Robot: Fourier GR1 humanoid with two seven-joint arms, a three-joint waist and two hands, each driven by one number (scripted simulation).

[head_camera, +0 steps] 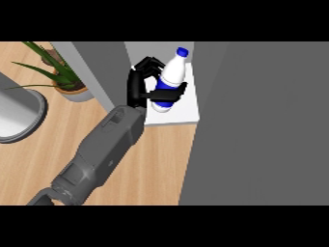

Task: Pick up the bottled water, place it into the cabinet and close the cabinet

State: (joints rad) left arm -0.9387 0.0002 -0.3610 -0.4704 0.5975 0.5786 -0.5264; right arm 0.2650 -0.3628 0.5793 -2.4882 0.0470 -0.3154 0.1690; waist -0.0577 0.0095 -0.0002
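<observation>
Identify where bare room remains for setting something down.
Bare counter lies between the left forearm and the cabinet door, also between forearm and grey cylinder. The cabinet shelf is crowded by the left hand and bottled water.

Readable text: we find none in the head view.
Label on the bottled water point(174, 70): we see a blue band round the white body (plain colour, no letters or numbers we can make out).
On the cabinet point(267, 120): we read no sign or mark.
</observation>
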